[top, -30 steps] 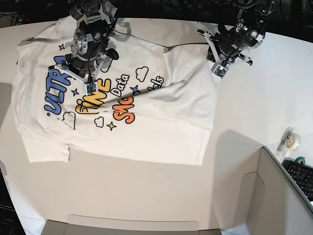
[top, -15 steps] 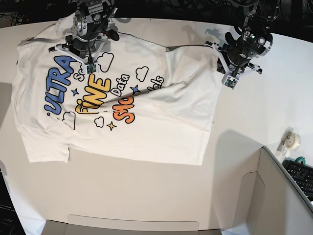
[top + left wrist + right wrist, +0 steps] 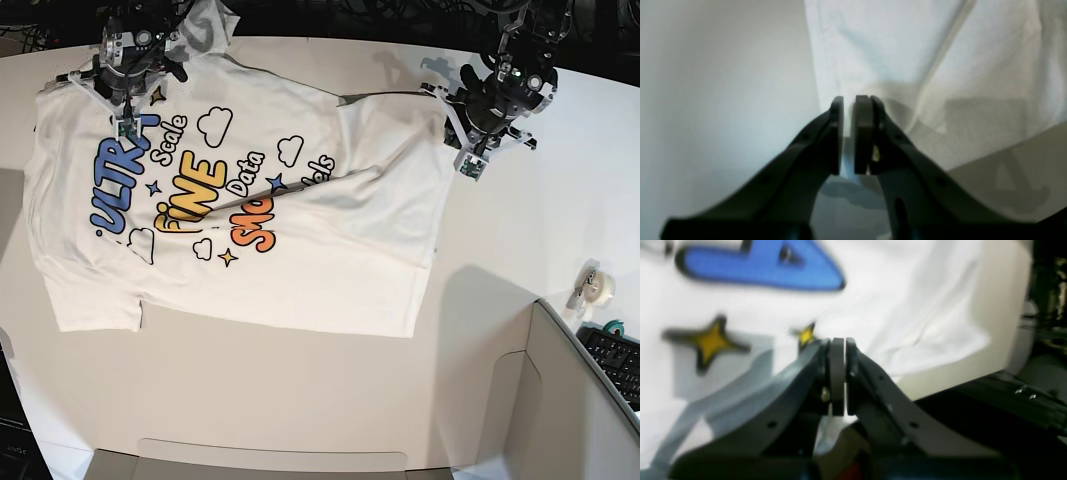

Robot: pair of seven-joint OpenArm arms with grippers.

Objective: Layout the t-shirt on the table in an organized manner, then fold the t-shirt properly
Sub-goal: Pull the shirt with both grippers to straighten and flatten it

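Observation:
The white t-shirt lies print up on the off-white table, with creases across its right half. My left gripper is at the shirt's bottom hem. In the left wrist view the left gripper is nearly shut, with a thin strip of white cloth between its pads. My right gripper hovers over the shirt's upper left corner, by the blue letters. In the right wrist view the right gripper is shut with nothing in it, above the yellow stars.
A grey cardboard box fills the lower right corner, with a keyboard just outside it. A tape roll sits just beyond the box. Another cardboard flap lies along the near table edge.
My right gripper has travelled from the middle of the print to the shirt's upper left corner. My left gripper shifted to my left, drawing the bottom hem slightly outward.

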